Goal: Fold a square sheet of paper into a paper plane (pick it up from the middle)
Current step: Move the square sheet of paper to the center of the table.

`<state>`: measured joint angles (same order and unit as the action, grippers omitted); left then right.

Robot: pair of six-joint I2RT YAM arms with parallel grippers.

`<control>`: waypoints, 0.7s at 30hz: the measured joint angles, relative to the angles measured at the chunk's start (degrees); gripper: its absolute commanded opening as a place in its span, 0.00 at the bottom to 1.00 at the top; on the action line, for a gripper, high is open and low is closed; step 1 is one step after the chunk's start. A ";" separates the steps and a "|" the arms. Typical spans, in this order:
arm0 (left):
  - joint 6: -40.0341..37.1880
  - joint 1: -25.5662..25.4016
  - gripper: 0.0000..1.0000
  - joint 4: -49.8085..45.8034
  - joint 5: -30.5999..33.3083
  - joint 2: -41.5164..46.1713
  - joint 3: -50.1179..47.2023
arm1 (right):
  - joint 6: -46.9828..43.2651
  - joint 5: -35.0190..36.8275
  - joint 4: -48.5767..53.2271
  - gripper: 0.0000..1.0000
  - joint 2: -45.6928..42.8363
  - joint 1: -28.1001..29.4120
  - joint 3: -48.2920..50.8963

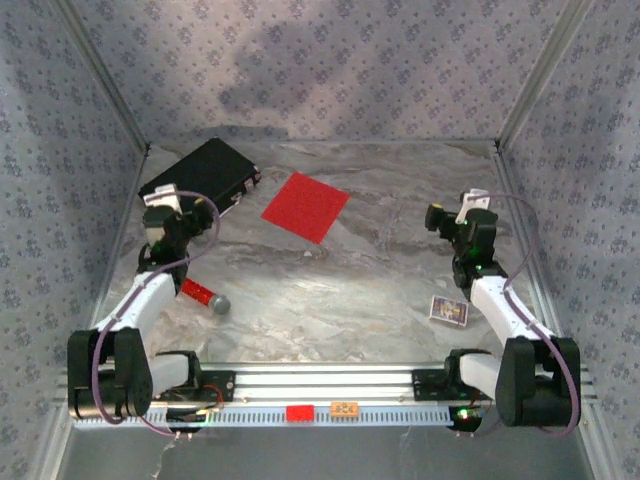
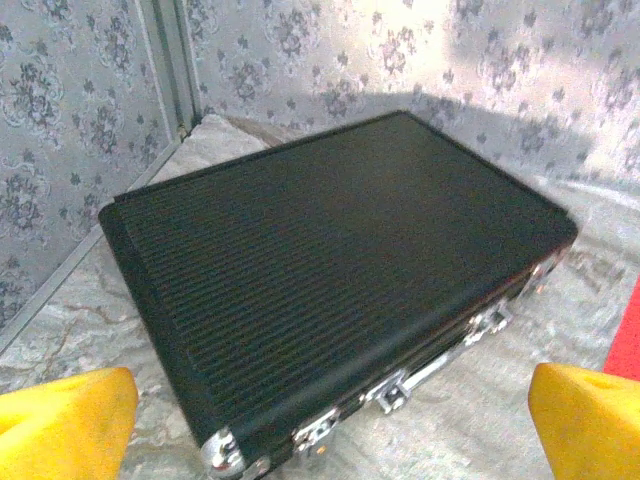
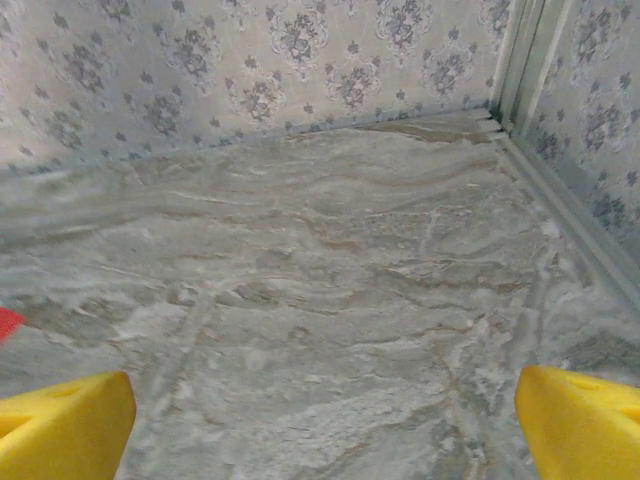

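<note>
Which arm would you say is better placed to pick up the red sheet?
Probably the left gripper: the square sheet of paper lies a little nearer that side, though the black case crowds the left gripper.

My left arm (image 1: 140,298) and right arm (image 1: 505,306) have white links between chunky black joint housings. A thin purple cable (image 1: 214,222) loops along each. My fingertips (image 2: 62,420) are blunt, bright-yellow wedges on both sides, matte and unmarked.

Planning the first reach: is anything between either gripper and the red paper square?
Nothing visible. Bare table lies between the right gripper and the square sheet of paper. The black case sits ahead of the left gripper, left of the sheet, not across its path.
</note>
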<state>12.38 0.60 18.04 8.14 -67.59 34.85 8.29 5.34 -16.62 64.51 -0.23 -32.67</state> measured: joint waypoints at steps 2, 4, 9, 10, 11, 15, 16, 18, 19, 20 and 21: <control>2.47 0.04 1.00 -4.85 -1.53 -0.26 3.56 | 4.57 -0.68 6.19 0.99 -0.24 0.00 -3.93; 4.31 0.07 1.00 -9.11 -4.74 -1.49 7.10 | 8.31 -3.04 10.80 0.99 -0.24 -0.17 -6.80; 8.63 -1.09 1.00 -15.32 -17.66 -10.64 15.78 | 15.37 -13.44 15.67 0.99 0.17 -0.07 -7.58; 8.79 -2.08 1.00 -16.55 -19.19 -12.66 17.25 | 16.61 -14.78 16.13 0.99 0.39 0.35 -7.56; 8.92 -3.37 1.00 -17.81 -20.46 -14.73 18.80 | 17.79 -15.89 16.63 0.99 0.50 0.85 -7.50; 8.37 -10.19 1.00 -23.32 -23.71 -22.49 25.66 | 20.96 -19.19 17.40 0.99 1.07 3.39 -6.99; 8.15 -11.72 1.00 -24.22 -24.20 -23.96 27.08 | 21.38 -19.69 17.49 0.99 1.22 3.89 -6.82; 7.63 -14.69 1.00 -26.58 -25.20 -27.54 30.62 | 22.45 -20.55 18.01 0.99 1.55 5.01 -6.34; 7.30 -15.74 1.00 -27.52 -25.55 -29.16 32.30 | 22.82 -20.83 18.16 0.99 1.66 5.44 -6.14; 7.08 -16.76 1.00 -28.65 -25.79 -30.99 34.25 | 23.17 -21.07 18.16 0.99 1.70 5.92 -5.88; 6.80 -17.70 1.00 -29.68 -25.97 -32.85 36.22 | 23.67 -21.29 18.21 0.99 1.73 6.43 -5.62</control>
<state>19.18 -17.10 -11.64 -17.82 -100.44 71.07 31.97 -15.94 1.58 66.24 6.20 -38.28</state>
